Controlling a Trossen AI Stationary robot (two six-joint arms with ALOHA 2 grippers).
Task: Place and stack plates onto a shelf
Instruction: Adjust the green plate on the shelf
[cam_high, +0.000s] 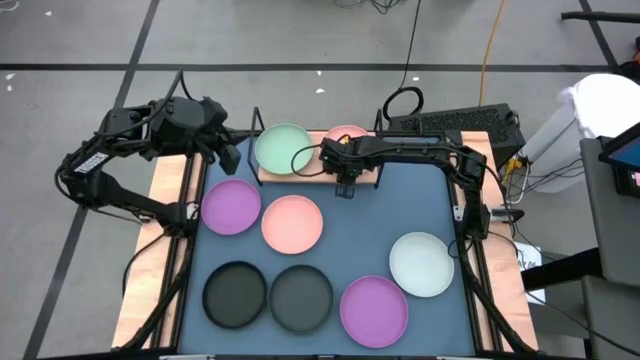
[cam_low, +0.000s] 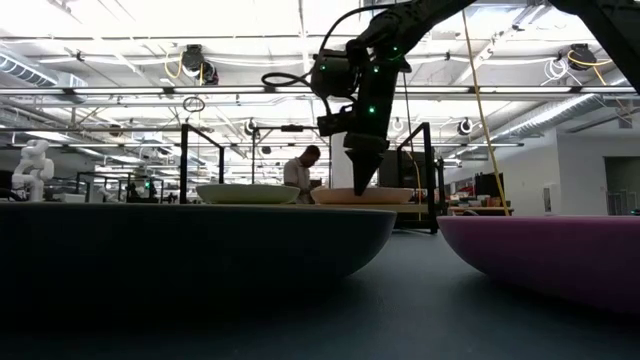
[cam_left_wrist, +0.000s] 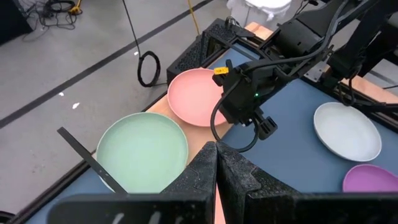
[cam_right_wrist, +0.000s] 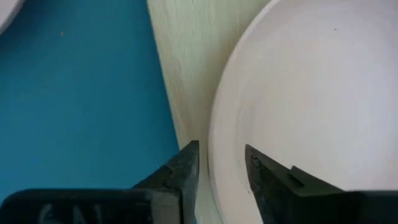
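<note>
The shelf (cam_high: 318, 174), a light wooden board with black wire posts, stands at the mat's far edge. On it rest a mint green plate (cam_high: 283, 148) and a pink plate (cam_high: 347, 133), side by side. My right gripper (cam_high: 345, 186) points down at the pink plate's near rim (cam_right_wrist: 217, 124). It is open, with one finger inside the rim and one outside; wood shows between the outer finger and the rim. My left gripper (cam_left_wrist: 216, 168) is shut and empty, above the shelf's left end near the mint plate (cam_left_wrist: 143, 149). Six more plates lie on the mat.
On the dark blue mat (cam_high: 370, 220) lie a purple plate (cam_high: 231, 207), a pink plate (cam_high: 292, 223), two dark grey plates (cam_high: 235, 294) (cam_high: 301, 297), a second purple plate (cam_high: 374, 310) and a whitish plate (cam_high: 421, 263). Black frame rails run along both table sides.
</note>
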